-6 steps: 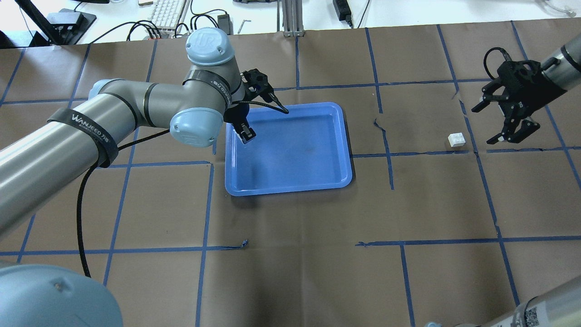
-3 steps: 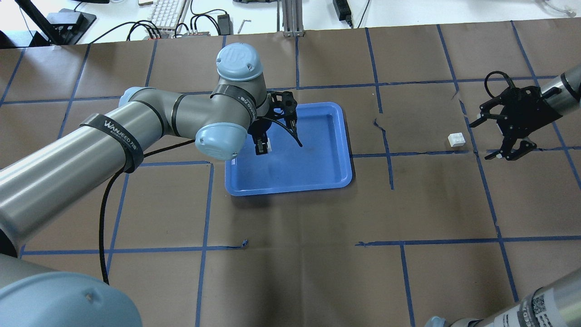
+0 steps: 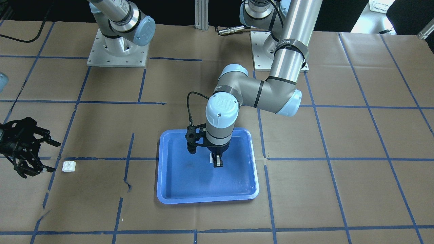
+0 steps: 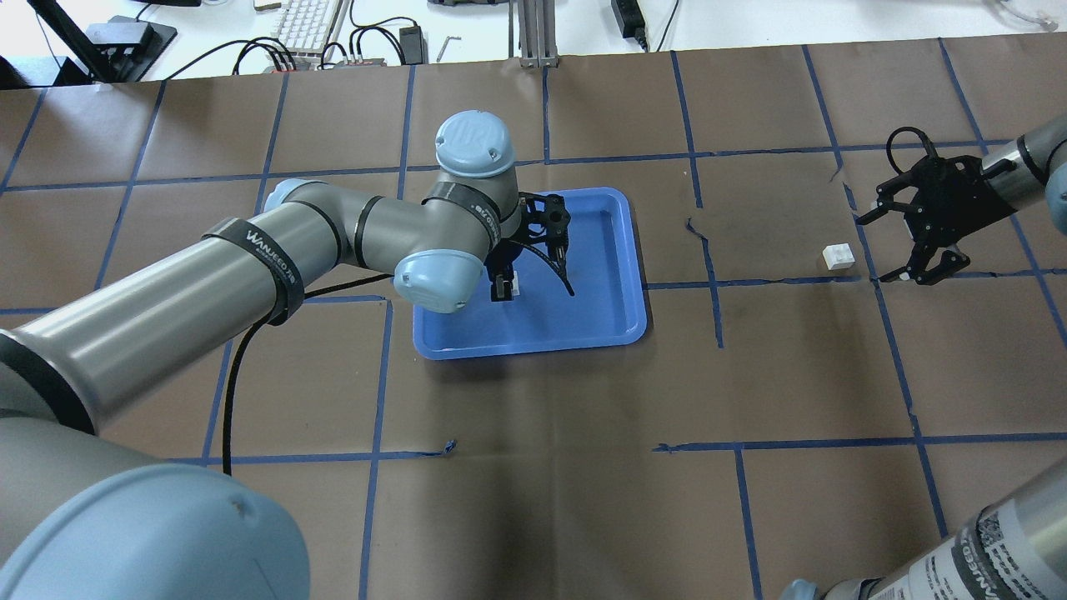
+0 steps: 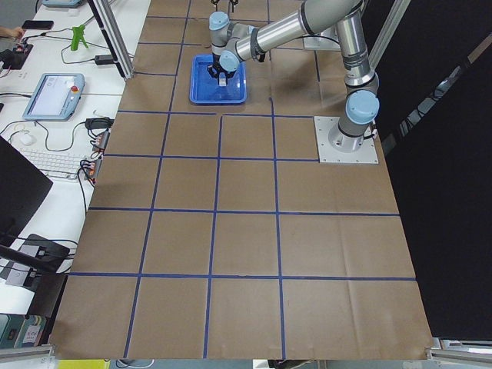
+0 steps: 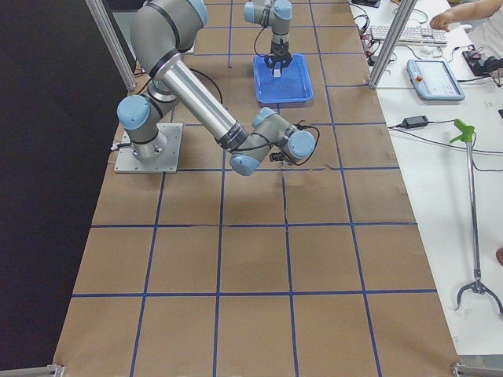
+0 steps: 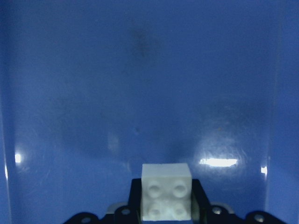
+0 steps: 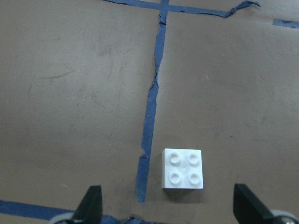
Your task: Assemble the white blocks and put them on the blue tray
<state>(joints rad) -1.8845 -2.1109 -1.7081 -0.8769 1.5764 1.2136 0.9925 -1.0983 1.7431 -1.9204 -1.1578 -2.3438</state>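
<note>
The blue tray (image 4: pixel 583 317) lies mid-table, also in the front view (image 3: pixel 190 183). My left gripper (image 4: pixel 503 287) is shut on a white block (image 7: pixel 166 198) and hangs just over the tray floor (image 7: pixel 140 70); the front view shows the left gripper (image 3: pixel 217 162) over the tray's middle. A second white block (image 4: pixel 838 256) lies on the brown paper at the right. My right gripper (image 4: pixel 882 248) is open and empty just right of it. In the right wrist view this second block (image 8: pixel 183 169) lies ahead of and between the open fingers (image 8: pixel 91 207).
The table is covered in brown paper with a blue tape grid, torn in places near the loose block (image 3: pixel 68 166). A keyboard (image 4: pixel 304 25) and cables lie past the far edge. The arm bases (image 3: pixel 117 51) stand at the robot's side.
My left arm has swung right and towards me, carrying the white block from the tray's left rim to over its middle. My right gripper has shifted slightly nearer the loose block.
</note>
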